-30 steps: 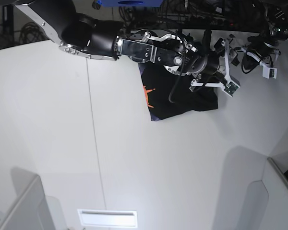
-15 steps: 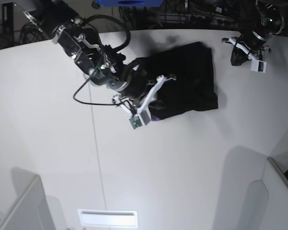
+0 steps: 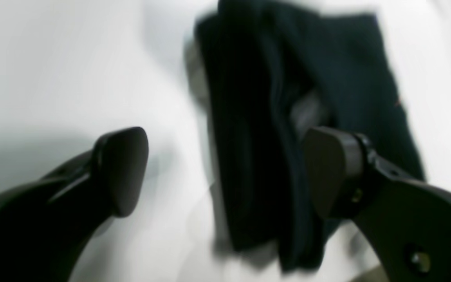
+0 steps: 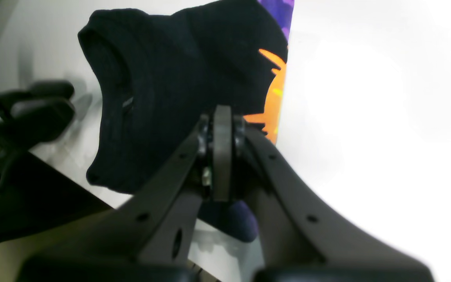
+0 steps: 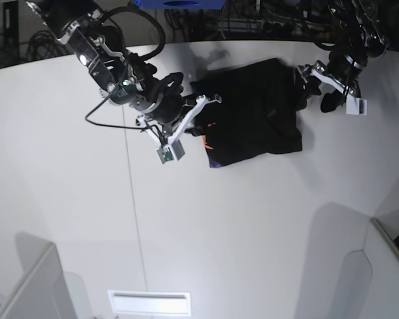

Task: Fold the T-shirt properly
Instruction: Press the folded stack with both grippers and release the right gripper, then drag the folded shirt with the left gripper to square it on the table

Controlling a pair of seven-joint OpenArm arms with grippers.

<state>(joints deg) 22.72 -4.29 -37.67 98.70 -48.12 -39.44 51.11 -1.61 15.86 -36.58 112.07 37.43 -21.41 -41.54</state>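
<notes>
Jaws of your right gripper (image 4: 222, 156) meet flat in the right wrist view, pads pressed together with no cloth between them; the T-shirt (image 4: 178, 90) lies just beyond the tips, folded into a thick black bundle whose orange mark (image 4: 274, 98) and purple print (image 4: 278, 11) run along its right edge. Only this view shows you those colours clearly and the rolled, tube-like end of the bundle at upper left. Your left gripper (image 3: 225, 172) stands wide apart in the left wrist view, one pad over bare table (image 3: 53, 58), the other over the black cloth, so the shirt's edge sits between the two; the picture is blurred, and you cannot tell whether either pad touches the fabric. The base view alone gives you the whole layout: the T-shirt lies at the far side of the white table, the right gripper (image 5: 203, 109) at its left edge near the orange mark, the left gripper (image 5: 312, 83) at its right edge
</notes>
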